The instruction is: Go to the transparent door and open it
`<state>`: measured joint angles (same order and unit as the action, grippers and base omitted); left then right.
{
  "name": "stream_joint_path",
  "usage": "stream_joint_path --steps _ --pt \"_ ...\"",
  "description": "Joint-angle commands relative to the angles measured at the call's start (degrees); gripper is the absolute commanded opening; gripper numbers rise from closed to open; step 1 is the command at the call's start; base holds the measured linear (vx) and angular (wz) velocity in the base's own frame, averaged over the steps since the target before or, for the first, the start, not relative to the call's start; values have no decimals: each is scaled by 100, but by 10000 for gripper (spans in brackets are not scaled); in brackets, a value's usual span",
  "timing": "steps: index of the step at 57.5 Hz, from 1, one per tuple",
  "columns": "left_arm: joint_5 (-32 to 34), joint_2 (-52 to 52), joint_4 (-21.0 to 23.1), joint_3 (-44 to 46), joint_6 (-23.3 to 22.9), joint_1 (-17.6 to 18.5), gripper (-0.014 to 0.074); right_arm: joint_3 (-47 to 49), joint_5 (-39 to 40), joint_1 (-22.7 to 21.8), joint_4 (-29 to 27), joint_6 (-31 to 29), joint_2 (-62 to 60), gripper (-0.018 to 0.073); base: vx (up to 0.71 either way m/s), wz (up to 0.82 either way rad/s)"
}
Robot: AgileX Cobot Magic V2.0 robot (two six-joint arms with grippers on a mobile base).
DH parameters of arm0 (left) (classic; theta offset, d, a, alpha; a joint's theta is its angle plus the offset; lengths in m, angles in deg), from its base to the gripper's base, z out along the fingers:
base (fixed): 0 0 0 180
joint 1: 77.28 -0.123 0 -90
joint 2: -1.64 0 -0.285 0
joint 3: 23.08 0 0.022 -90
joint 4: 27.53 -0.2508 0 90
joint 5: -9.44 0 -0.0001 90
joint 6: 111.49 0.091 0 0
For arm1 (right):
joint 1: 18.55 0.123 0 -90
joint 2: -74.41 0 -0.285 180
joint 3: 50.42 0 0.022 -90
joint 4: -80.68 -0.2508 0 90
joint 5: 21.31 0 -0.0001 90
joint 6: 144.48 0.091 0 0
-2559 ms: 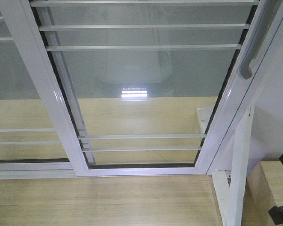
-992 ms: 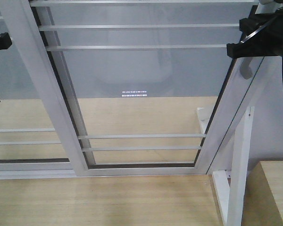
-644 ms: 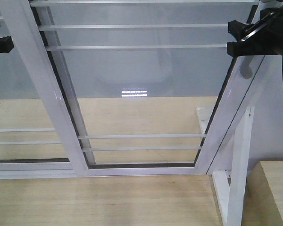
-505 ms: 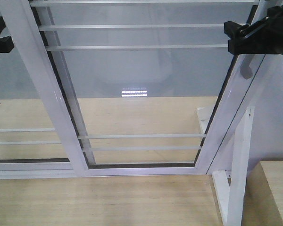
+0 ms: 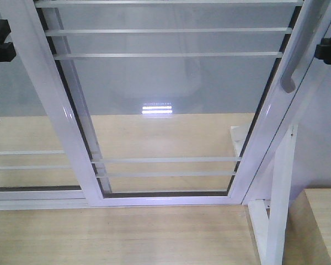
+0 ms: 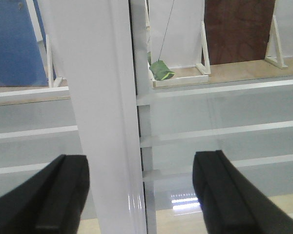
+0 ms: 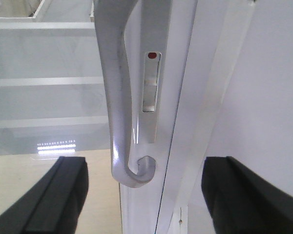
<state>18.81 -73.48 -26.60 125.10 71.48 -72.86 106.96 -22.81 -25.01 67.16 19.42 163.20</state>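
From the front view I can only see a black scrap of my left gripper (image 5: 0,43), far left of the curved grey metal pull handle (image 5: 294,52). The left wrist view shows what that one hides. The left gripper (image 6: 139,163) has its jaws wide apart, with a glossy white upright of the frame standing between the fingers (image 6: 49,195). I cannot tell whether either touches it. Through the glass, that view alone picks up a small green object (image 6: 161,70) hanging on a cord.

The tall clear-glass sliding door (image 5: 171,99), white-framed with thin horizontal bars, fills the middle, left of the handle. The bare white jamb post (image 5: 278,193) stands below the handle.

Only the right wrist view shows the handle (image 7: 115,87) close up, with its slim lock plate (image 7: 149,92) with a red dot just right of it. My right gripper (image 7: 145,165) is spread open, the handle's hooked end between the fingers, apart from both.

Half a second ago the right gripper crossed in front of the handle. Now it sits right of it, at the picture's edge (image 5: 329,49). The door has not shifted.
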Motion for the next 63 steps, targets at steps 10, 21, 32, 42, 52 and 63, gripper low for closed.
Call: stream_joint_path --steps 10,21,32,42,52,63 --pt "501 133 12 211 -54 14 570 869 816 -12 51 2 889 522 0 0" --pt "501 133 12 192 -54 14 570 1493 630 87 57 -2 1503 522 0 0" --pt "495 133 12 192 -54 14 570 1941 675 216 61 -81 1926 522 0 0" --pt "495 133 12 192 -54 14 570 2229 660 207 53 -36 2179 498 0 0" --pt "482 133 12 192 -54 14 570 2235 675 207 53 -36 2185 315 0 0" --pt "476 133 12 192 -54 14 570 2235 561 262 47 -36 2173 75 0 0"
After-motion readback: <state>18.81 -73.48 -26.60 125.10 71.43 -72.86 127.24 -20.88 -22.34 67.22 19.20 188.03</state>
